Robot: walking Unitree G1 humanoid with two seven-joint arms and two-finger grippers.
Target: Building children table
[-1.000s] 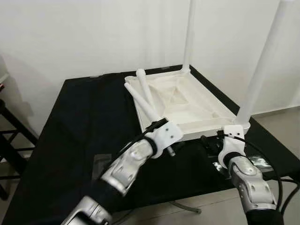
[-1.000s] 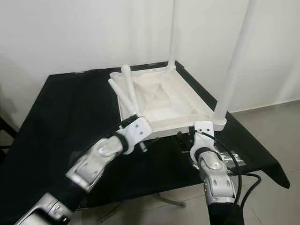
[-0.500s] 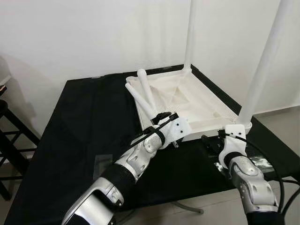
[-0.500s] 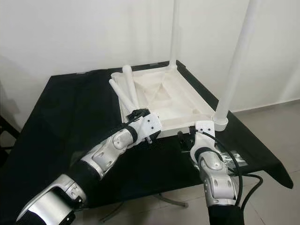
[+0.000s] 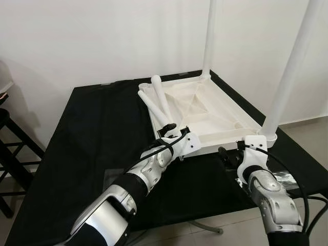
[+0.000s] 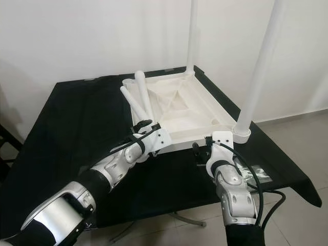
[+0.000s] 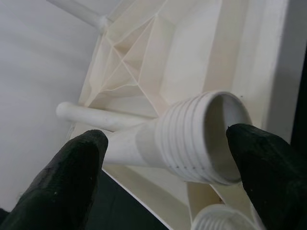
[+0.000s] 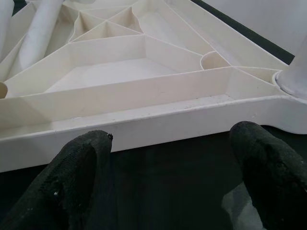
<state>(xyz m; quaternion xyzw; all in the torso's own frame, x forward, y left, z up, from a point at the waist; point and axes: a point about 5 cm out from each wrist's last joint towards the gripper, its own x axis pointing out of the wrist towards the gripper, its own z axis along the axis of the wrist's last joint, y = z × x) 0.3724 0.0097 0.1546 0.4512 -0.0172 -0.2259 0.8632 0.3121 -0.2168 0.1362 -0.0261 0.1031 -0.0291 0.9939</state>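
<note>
A white plastic tabletop lies upside down on the black-covered table. One leg stands upright at its far corner and another at its near right corner. Two loose legs lie across the tabletop's left side. My left gripper is at their near ends. It is open, its fingers on either side of one leg's threaded end. My right gripper hangs open just in front of the tabletop's front rim, beside the near right leg's base.
A black stool stands off the table's left side. A shiny wrapper lies on the cloth behind my right wrist. A clear patch lies on the cloth at the near left. A white wall is close behind.
My left arm has stretched forward and brought its gripper up to the near ends of the loose legs. The right gripper has barely moved.
</note>
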